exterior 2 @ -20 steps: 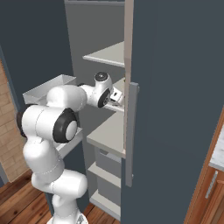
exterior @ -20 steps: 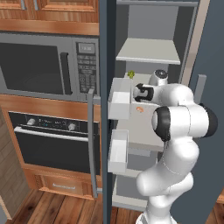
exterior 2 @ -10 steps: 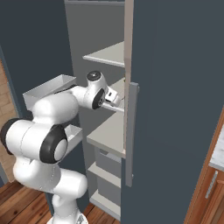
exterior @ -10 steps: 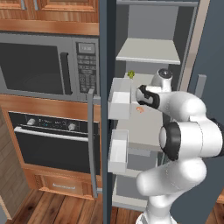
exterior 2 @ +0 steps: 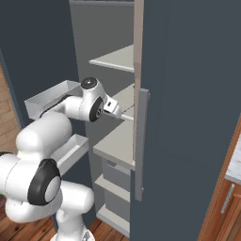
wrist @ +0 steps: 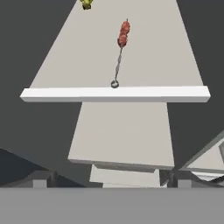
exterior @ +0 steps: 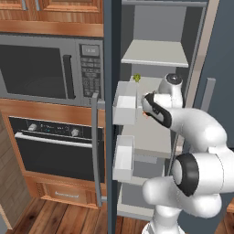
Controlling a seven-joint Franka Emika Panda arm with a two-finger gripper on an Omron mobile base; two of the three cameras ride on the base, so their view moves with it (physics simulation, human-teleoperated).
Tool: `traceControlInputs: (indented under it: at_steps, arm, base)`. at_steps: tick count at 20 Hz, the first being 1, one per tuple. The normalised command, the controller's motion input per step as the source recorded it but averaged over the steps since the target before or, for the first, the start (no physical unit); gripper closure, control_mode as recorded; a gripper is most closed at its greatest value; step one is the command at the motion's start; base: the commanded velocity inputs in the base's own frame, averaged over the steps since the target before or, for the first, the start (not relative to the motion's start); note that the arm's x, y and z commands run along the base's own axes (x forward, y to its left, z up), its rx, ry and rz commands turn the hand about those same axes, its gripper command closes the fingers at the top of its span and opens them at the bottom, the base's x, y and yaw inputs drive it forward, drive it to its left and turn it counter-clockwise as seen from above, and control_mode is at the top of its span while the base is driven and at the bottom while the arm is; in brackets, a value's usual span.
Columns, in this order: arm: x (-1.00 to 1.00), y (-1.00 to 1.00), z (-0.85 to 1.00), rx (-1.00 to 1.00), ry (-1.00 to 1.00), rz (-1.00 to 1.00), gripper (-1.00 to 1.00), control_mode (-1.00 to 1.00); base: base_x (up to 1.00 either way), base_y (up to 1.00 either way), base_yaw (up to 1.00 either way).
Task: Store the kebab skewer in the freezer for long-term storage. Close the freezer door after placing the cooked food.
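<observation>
The kebab skewer (wrist: 119, 54) lies flat on a pale grey freezer shelf (wrist: 166, 52), ring end toward the shelf's front lip and its reddish-brown meat chunks farther in. Nothing touches it. My gripper (exterior: 150, 109) hovers just in front of that shelf, a little above its edge, and also shows as the gripper (exterior 2: 123, 114) in the right base view. In the hand view its dark fingertips (wrist: 53, 178) stand wide apart: open and empty. The freezer door (exterior: 109, 137) stands open to the left, white bins (exterior: 125, 103) on its inside.
A small green food piece (wrist: 86, 4) sits deep on the same shelf, left of the skewer. The steel microwave (exterior: 50, 68) and black oven (exterior: 55, 146) stand left of the door. The plain slate-blue door (exterior 2: 193, 103) with its grey handle (exterior 2: 140, 141) is shut on the right.
My elbow has swung down and to the right while the hand has drawn back a little and sunk slightly at the shelf's front. The door has stayed put.
</observation>
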Motion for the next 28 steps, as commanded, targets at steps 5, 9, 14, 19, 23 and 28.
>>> traceControlInputs:
  at_steps: [5, 9, 14, 19, 23, 28]
  arm:
    - [-0.64, 0.00, 0.00, 0.00, 0.00, 0.00, -1.00, -1.00]
    - [-0.59, 0.00, 0.14, 0.00, 0.01, 0.00, -1.00, -1.00]
    - [-0.19, 0.00, 0.21, -0.05, 0.20, 0.00, -1.00, -1.00]
    - [-0.38, 0.00, 0.29, -0.07, 0.22, 0.00, -1.00, -1.00]
    - [-0.78, 0.00, 0.02, 0.00, 0.06, 0.00, -1.00, -1.00]
    - [-0.83, 0.00, 0.00, 0.05, 0.00, 0.00, -1.00, -1.00]
  base:
    - [0.00, 0.00, 0.00]
    - [0.00, 0.00, 0.00]
    - [0.00, 0.00, 0.00]
    - [0.00, 0.00, 0.00]
    - [0.00, 0.00, 0.00]
    - [0.00, 0.00, 0.00]
